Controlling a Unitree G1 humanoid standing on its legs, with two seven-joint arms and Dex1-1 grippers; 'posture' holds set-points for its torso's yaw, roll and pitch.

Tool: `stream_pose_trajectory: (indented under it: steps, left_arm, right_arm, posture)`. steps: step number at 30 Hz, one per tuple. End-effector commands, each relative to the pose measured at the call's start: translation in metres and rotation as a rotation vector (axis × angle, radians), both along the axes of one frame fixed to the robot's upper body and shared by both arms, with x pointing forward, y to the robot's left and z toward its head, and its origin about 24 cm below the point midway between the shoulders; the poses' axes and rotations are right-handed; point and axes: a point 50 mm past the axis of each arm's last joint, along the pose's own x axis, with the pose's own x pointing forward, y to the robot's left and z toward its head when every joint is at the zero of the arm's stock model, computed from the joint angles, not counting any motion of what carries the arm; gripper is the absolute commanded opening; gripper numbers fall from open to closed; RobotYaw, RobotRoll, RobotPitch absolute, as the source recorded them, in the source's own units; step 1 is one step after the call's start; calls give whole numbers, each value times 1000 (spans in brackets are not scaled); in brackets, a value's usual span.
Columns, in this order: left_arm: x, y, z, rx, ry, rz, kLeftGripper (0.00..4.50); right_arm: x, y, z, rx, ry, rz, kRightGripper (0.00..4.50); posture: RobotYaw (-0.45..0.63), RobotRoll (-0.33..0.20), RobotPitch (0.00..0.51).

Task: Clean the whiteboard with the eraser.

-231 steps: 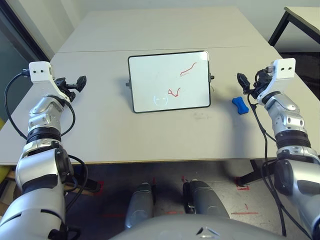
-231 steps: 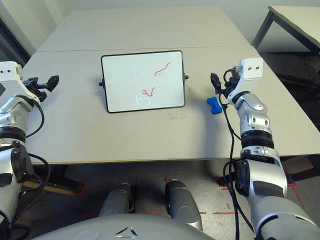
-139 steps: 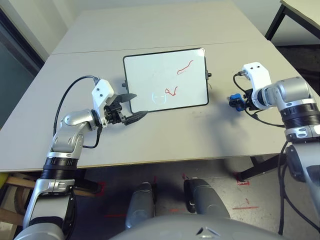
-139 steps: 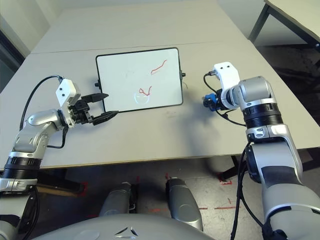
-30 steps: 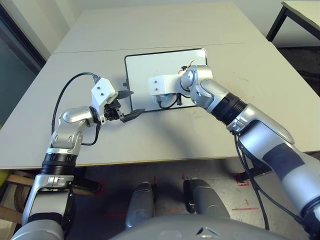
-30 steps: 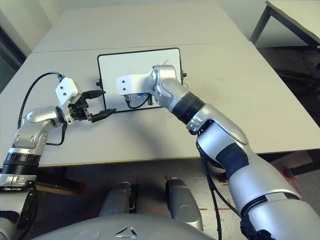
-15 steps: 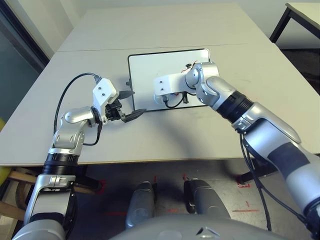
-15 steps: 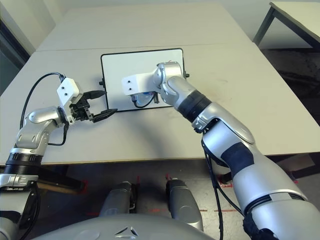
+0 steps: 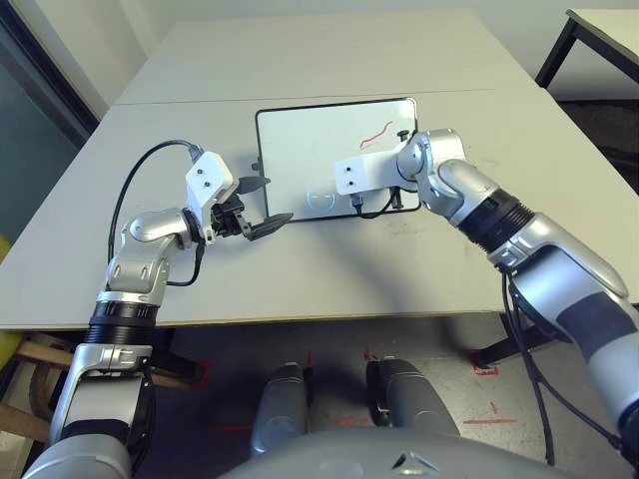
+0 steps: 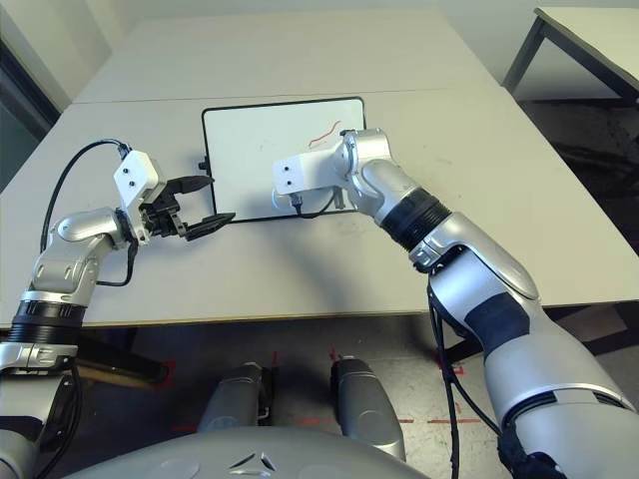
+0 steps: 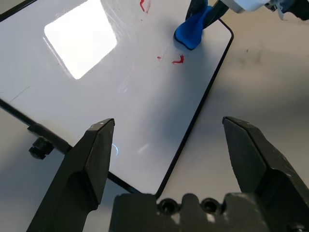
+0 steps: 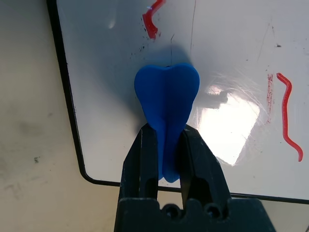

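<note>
Left end effector [image 11: 164, 145] spread wide; right end effector [image 12: 166, 145] clamped.

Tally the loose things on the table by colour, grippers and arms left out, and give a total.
White with black frame: 1, the whiteboard
Blue: 1, the eraser, clamped in the right gripper
Total: 2

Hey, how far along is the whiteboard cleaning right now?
Done: the right claw is shut on the eraser and has it over the near part of the whiteboard. In hand: wiping there, where only small red flecks show. Left: the long red squiggle near the far edge and a short red mark. The left claw stands open by the board's near left corner.
</note>
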Motion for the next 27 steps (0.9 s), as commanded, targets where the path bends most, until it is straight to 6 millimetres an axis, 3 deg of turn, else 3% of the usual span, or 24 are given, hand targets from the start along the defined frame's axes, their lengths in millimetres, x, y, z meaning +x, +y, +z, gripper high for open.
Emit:
stream_pose_trajectory:
  steps: [1,7,17,27]
  left_arm:
    - [0,1,-3,23,17,-2,4500]
    - [-2,4,-1,20,18,6,4500]
    - [-3,4,-1,20,22,12,4500]
    - [-1,-1,1,11,14,-1,4500]
  right_arm:
    - [-1,8,-6,19,9,4,394]
    - [-7,31,-3,58,9,49,394]
    - [-14,46,-7,57,11,93,394]
    - [0,4,4,-4,-11,-3,394]
  posture:
    - [-107,0,63]
    - [-93,0,78]
    - [-86,0,81]
    - [-105,0,72]
